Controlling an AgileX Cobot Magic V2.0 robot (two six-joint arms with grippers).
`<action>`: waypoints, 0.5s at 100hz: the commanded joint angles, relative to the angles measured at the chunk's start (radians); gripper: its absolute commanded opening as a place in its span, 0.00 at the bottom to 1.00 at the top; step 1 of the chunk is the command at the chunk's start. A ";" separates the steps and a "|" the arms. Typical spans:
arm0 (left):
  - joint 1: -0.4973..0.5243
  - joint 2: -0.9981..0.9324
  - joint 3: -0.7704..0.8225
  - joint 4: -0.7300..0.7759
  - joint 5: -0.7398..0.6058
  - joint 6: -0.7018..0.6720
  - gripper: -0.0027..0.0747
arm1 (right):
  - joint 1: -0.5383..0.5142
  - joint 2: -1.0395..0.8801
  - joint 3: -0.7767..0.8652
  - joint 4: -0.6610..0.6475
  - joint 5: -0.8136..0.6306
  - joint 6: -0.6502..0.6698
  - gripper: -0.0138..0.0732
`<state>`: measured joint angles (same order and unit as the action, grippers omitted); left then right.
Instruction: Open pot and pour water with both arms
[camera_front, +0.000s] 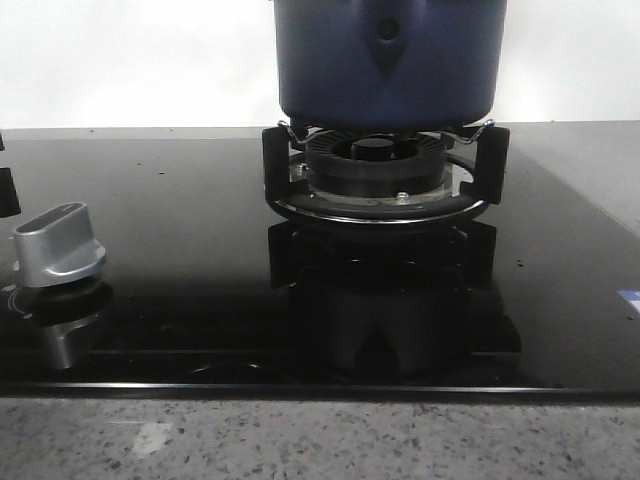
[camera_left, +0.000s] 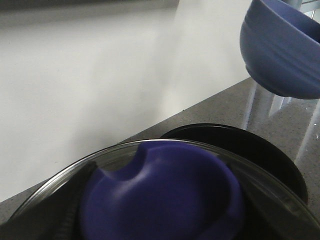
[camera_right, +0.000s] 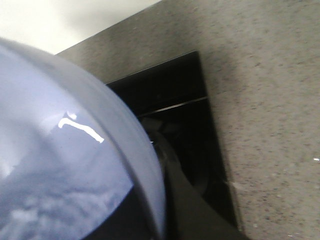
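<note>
The dark navy-blue pot (camera_front: 390, 60) stands on the gas burner (camera_front: 378, 170); its top is cut off in the front view, and neither arm shows there. In the left wrist view my left gripper (camera_left: 160, 222) is shut on the blue knob (camera_left: 165, 195) of a steel-rimmed glass lid (camera_left: 65, 172), held clear of a dark round mouth (camera_left: 240, 145) that looks like the pot. A pale blue bowl (camera_left: 282, 47) hangs in the air beyond it. My right gripper (camera_right: 167, 220) is shut on that bowl's (camera_right: 60, 150) rim, one dark finger (camera_right: 187, 205) outside it.
A silver stove knob (camera_front: 58, 245) stands at the left of the black glass cooktop (camera_front: 180, 250). Black pan supports (camera_front: 275, 160) ring the burner. A speckled grey counter (camera_front: 300, 440) runs along the front and to the right (camera_right: 265, 125). A white wall (camera_left: 75, 90) is behind.
</note>
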<state>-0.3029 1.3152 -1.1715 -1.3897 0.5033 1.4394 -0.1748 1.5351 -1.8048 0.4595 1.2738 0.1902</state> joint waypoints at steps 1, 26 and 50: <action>0.002 -0.046 -0.033 -0.066 0.006 -0.001 0.44 | 0.015 -0.018 -0.046 0.077 -0.007 -0.003 0.08; 0.002 -0.066 -0.033 -0.062 0.006 -0.001 0.44 | 0.102 0.014 -0.046 0.088 -0.074 -0.003 0.08; 0.002 -0.083 -0.033 -0.045 0.006 -0.001 0.44 | 0.155 0.020 -0.046 0.084 -0.168 -0.003 0.08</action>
<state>-0.3029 1.2792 -1.1715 -1.3823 0.5127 1.4416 -0.0245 1.5984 -1.8132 0.4992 1.2057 0.1902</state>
